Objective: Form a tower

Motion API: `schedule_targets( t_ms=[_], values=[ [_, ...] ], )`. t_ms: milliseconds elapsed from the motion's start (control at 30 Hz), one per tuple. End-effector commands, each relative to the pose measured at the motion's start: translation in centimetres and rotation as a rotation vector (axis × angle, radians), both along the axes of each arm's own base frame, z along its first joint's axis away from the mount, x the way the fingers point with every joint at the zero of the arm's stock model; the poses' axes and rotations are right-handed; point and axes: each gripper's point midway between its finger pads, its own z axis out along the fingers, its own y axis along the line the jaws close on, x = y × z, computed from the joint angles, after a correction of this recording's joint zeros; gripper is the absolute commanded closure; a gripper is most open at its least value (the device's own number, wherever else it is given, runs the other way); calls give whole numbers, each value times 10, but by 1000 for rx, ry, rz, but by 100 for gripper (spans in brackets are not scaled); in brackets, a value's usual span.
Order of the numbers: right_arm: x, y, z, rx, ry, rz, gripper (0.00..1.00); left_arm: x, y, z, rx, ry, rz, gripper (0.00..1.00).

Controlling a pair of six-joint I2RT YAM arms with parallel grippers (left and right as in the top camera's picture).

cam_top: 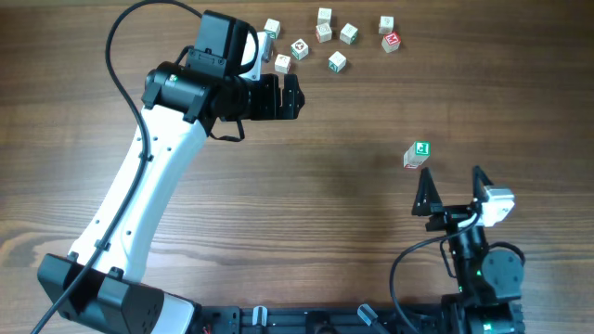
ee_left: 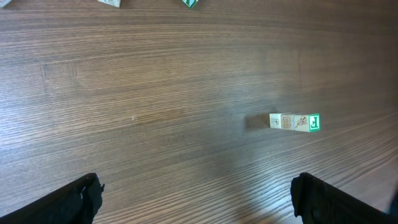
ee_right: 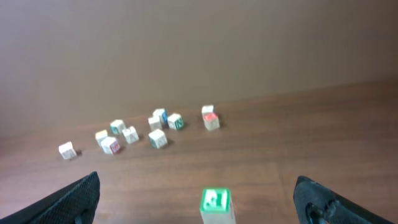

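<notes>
Tower (cam_top: pixel 417 155) of three light, stiff wooden cubes stands on the bench (cam_top: pixel 306 204) just beyond the released right end effector (cam_top: pixel 452 181), left end effector (cam_top: pixel 299 96) released too; probably tippy, best pinched across opposite flat faces.

Pale wooden tower (ee_left: pixel 294 122), green-marked top, perhaps an orange letter.

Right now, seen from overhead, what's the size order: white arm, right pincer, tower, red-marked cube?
1. white arm
2. right pincer
3. tower
4. red-marked cube
</notes>
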Motion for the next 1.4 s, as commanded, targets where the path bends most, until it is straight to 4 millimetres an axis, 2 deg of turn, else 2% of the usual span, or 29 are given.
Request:
schedule_targets(
  t_ms=[0,467,533,667,767,967,1000,1067,1100,1167,1233,1267,1333,1367],
  values=[
    [2,-1,-13,6,27,-9,0,-2,-3,-1,-10,8,-6,0],
    [2,-1,-13,6,27,-9,0,-2,-3,-1,-10,8,-6,0],
    [2,-1,-13,7,27,-9,0,-2,-3,-5,-3,19,-7,0],
    [2,-1,-13,6,27,-9,0,-14,-12,16,-23,-33,-38,0],
    [2,-1,-13,6,27,-9,0,-21,-7,37,-44,-87,-32,0],
    [2,-1,-13,6,27,-9,0,-11,60,75,-65,-193,142,0],
    [2,-1,-13,7,27,-9,0,-16,67,87,-72,-226,157,0],
    [2,-1,-13,6,27,-9,0,-30,67,103,-86,-274,151,0],
    [2,-1,-13,6,27,-9,0,-45,69,108,-93,-295,147,0],
    [2,-1,-13,7,27,-9,0,-76,77,98,-95,-305,151,0],
    [2,-1,-13,6,27,-9,0,-104,83,73,-89,-282,152,0],
    [2,-1,-13,6,27,-9,0,-124,90,46,-78,-250,165,0],
    [2,-1,-13,6,27,-9,0,-144,105,8,-60,-203,213,0],
    [2,-1,-13,7,27,-9,0,-156,115,-21,-47,-166,255,0]
  ],
)
